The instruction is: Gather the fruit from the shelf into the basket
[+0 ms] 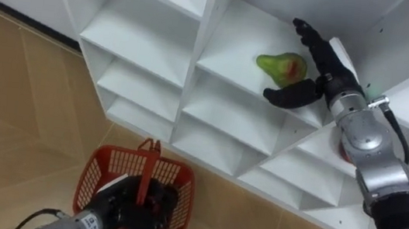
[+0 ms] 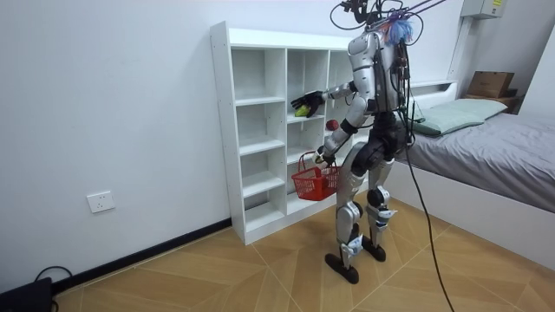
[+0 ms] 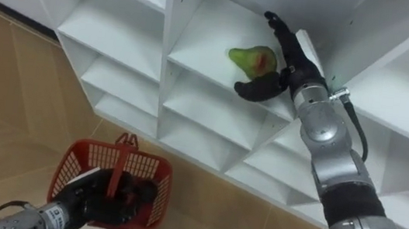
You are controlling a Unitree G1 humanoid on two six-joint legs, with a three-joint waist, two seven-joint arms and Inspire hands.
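A green pear (image 1: 282,66) with a red patch lies on a white closet (image 1: 149,53) shelf, upper middle compartment. My right hand (image 1: 325,71) is open around it: straight fingers reach past its far right side, the thumb lies in front of it. I cannot tell whether they touch. My left hand (image 1: 129,208) is shut on the handle of a red mesh basket (image 1: 92,171), which hangs low in front of the closet. In the room view I stand upright facing the closet (image 2: 260,130), with the right hand (image 2: 308,100) at the shelf and the basket (image 2: 314,180) at thigh height.
A red fruit (image 1: 344,154) shows partly behind my right forearm on a lower shelf. Shelf dividers stand close on both sides of the pear's compartment. The floor (image 1: 10,106) is wooden. A bed (image 2: 486,147) stands behind me on the room view's right.
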